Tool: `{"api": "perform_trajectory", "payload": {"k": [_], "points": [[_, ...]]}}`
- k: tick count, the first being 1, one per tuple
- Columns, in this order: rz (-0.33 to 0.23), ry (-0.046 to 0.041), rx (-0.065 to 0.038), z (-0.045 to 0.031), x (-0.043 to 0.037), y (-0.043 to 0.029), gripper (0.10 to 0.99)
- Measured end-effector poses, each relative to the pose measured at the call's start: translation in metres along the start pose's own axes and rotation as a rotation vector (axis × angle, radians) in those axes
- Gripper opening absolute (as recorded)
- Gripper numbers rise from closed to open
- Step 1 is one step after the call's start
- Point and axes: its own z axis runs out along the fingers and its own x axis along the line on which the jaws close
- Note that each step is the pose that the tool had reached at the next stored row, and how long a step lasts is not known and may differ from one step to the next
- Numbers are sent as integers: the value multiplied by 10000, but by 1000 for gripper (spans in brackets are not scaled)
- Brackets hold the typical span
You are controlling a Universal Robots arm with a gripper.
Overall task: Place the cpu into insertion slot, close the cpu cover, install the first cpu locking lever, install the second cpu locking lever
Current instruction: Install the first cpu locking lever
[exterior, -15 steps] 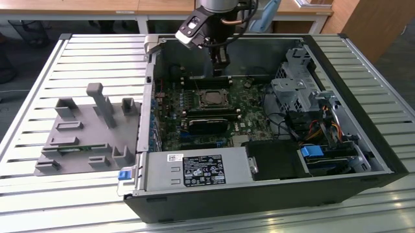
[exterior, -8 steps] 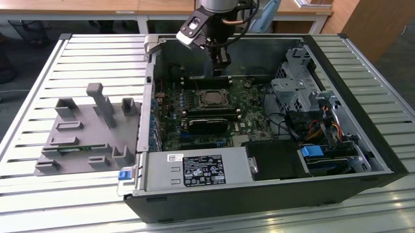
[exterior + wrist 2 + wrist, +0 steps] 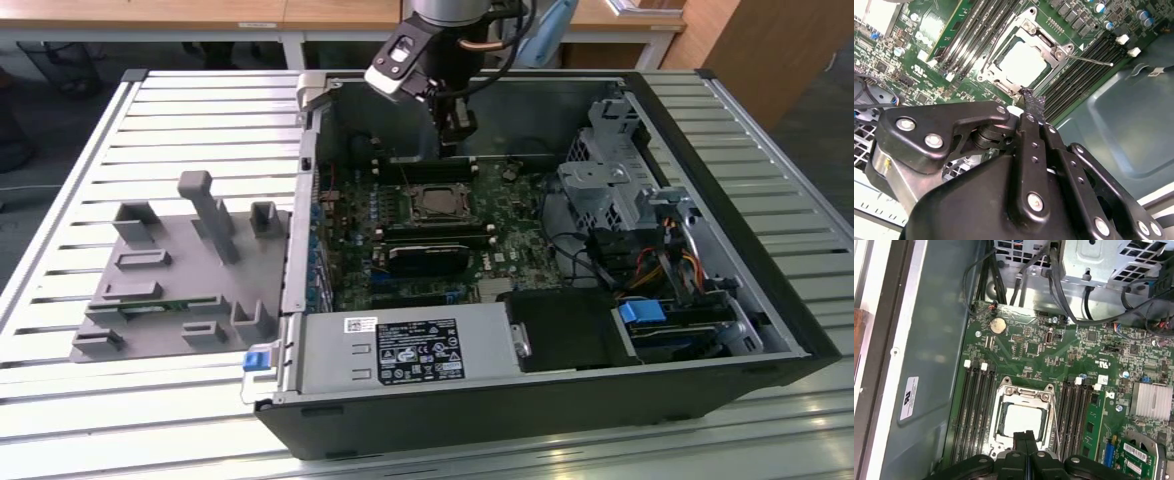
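Arm [image 3: 447, 50] hangs vertical at exterior view's top centre, fingers [image 3: 1020, 440] pressed together over cover [image 3: 999, 415], cpu in plain view [image 3: 1024, 419].

arm [image 3: 451, 18] points straight down, hand [image 3: 1026, 435] clamped closed.
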Motion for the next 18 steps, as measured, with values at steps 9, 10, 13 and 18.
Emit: {"api": "perform_trajectory", "payload": {"k": [9, 10, 13, 18], "points": [[-260, 14, -2, 0, 0, 0, 106], [-284, 16, -2, 0, 0, 0, 106], [-337, 18, -3, 0, 0, 0, 106], [-409, 22, -4, 0, 0, 0, 106]]}}
